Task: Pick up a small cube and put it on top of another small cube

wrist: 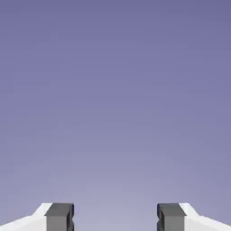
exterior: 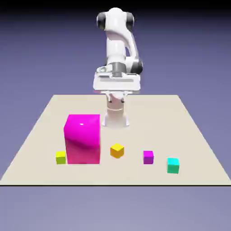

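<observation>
White, rounded arm point(exterior: 116, 43) — black caps at the joints; 2 grey, blocky fingertips point(wrist: 58, 219).

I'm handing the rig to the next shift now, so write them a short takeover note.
Gripper: open, nothing between the fingertips, raised well above the cubes.
Small cubes, from the exterior view's left: yellow-green beside the big magenta cube, orange-yellow, purple, teal at far right, nearer the camera. All rest on the table.
Done: no stacking; no small cube sits on another.
Left: pick up one small cube, place it on another, release. The task doesn't say which two; confirm first.
</observation>
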